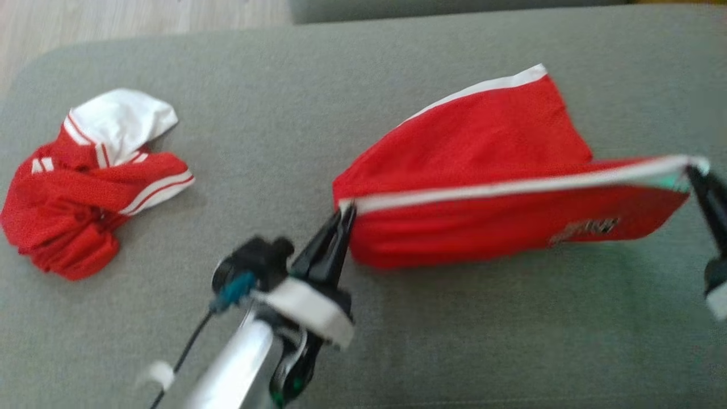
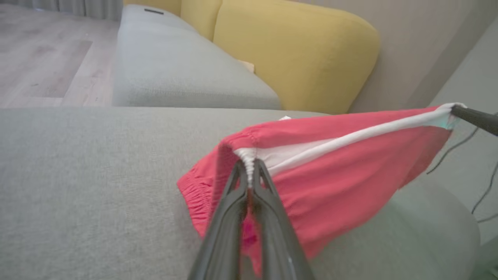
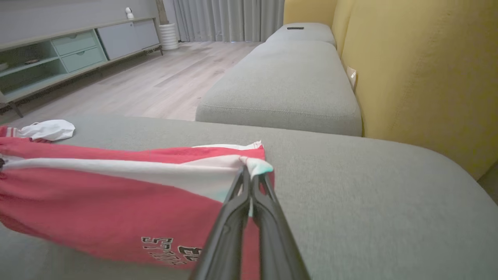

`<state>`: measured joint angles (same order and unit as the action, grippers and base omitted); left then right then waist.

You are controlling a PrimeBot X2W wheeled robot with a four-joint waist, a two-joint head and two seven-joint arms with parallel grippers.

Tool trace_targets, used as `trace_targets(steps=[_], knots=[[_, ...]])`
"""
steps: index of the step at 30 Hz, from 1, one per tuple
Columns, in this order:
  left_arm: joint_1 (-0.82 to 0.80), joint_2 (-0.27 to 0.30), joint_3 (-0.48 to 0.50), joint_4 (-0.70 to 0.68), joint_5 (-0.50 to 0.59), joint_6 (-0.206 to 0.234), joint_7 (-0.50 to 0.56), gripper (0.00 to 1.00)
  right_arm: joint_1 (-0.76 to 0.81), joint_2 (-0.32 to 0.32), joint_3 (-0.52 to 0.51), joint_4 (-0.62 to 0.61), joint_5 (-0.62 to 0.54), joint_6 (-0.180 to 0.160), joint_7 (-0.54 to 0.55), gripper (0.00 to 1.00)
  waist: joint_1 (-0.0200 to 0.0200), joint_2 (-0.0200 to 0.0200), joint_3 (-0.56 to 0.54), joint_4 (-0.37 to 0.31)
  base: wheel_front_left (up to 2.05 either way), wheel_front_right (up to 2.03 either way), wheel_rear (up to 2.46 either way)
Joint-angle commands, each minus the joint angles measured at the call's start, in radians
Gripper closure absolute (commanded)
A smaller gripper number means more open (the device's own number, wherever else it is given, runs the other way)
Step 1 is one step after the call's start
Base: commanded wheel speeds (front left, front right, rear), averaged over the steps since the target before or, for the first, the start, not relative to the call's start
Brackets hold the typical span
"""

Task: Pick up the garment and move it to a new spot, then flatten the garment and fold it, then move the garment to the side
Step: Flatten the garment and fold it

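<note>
The garment is a pair of red shorts with a white side stripe and dark lettering, stretched between both grippers above the grey cushion. My left gripper is shut on its elastic waistband corner; the left wrist view shows the garment pinched by the left gripper. My right gripper is shut on the opposite hem corner at the right edge; in the right wrist view the garment hangs from the right gripper. The garment's far leg rests on the cushion.
A second crumpled red-and-white garment lies at the cushion's left end. Another grey cushion and yellow backrests stand beyond. Wooden floor lies past the far edge, with a low cabinet against the wall.
</note>
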<state>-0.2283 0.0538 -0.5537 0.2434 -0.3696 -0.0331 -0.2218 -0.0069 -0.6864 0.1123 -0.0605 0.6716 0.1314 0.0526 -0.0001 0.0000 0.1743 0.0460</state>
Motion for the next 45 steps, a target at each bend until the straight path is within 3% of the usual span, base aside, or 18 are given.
trace_targets(steps=[1,11,20,30,31,32,33,34,35,36,37,45], knots=[[-0.054,-0.003,0.018,-0.023,-0.027,0.013,-0.004,1.0,-0.048,-0.054,0.008,-0.016,0.015,-0.001,0.006,1.0,0.0001,0.0,0.037,0.026,0.0,0.0,0.0],[-0.333,-0.003,-0.127,0.095,-0.199,0.112,-0.016,1.0,-0.373,-0.193,0.183,0.142,0.123,-0.001,0.112,1.0,0.0001,0.0,0.134,0.077,0.0,0.0,0.0],[-0.502,-0.003,-0.241,0.201,-0.337,0.175,-0.018,1.0,-0.629,-0.231,0.387,0.324,0.193,-0.001,0.119,1.0,0.0001,0.0,0.201,0.118,0.0,0.0,0.0],[-0.588,-0.003,-0.324,0.26,-0.398,0.241,-0.037,1.0,-0.791,-0.245,0.57,0.432,0.244,-0.001,0.024,1.0,0.0001,0.0,0.253,0.134,0.0,0.0,0.0],[-0.604,-0.003,-0.346,0.277,-0.378,0.26,-0.039,1.0,-0.814,-0.246,0.607,0.449,0.262,-0.001,-0.005,0.99,0.0001,0.0,0.257,0.135,0.0,0.0,0.0],[-0.607,-0.003,-0.348,0.275,-0.378,0.263,-0.039,0.98,-0.825,-0.248,0.624,0.459,0.268,-0.001,-0.019,0.8,0.0001,0.0,0.259,0.134,0.0,0.0,0.0],[-0.607,-0.003,-0.348,0.27,-0.38,0.266,-0.039,0.85,-0.837,-0.247,0.635,0.473,0.275,-0.001,-0.038,0.2,0.0001,0.0,0.26,0.134,0.0,0.0,0.0],[-0.606,-0.004,-0.349,0.267,-0.378,0.268,-0.039,0.64,-0.848,-0.244,0.643,0.486,0.281,-0.001,-0.063,0.0,0.0001,0.0,0.26,0.133,0.0,0.0,0.0],[-0.605,-0.004,-0.348,0.264,-0.376,0.271,-0.04,0.53,-0.857,-0.24,0.651,0.499,0.286,-0.001,-0.092,0.0,0.0001,0.0,0.259,0.133,0.0,0.0,0.0],[-0.603,-0.004,-0.345,0.261,-0.373,0.274,-0.04,0.18,-0.863,-0.237,0.663,0.508,0.291,-0.001,-0.116,0.0,0.0001,0.0,0.256,0.132,0.0,0.0,0.0],[-0.601,-0.004,-0.34,0.258,-0.365,0.282,-0.04,0.0,-0.865,-0.235,0.677,0.515,0.297,-0.001,-0.136,0.0,0.0001,0.0,0.253,0.131,0.0,0.0,0.0],[-0.498,-0.004,-0.266,0.181,-0.245,0.357,-0.04,0.0,-0.789,-0.234,0.771,0.564,0.412,-0.001,-0.205,0.0,0.0001,0.0,0.202,0.115,0.0,0.0,0.0]])
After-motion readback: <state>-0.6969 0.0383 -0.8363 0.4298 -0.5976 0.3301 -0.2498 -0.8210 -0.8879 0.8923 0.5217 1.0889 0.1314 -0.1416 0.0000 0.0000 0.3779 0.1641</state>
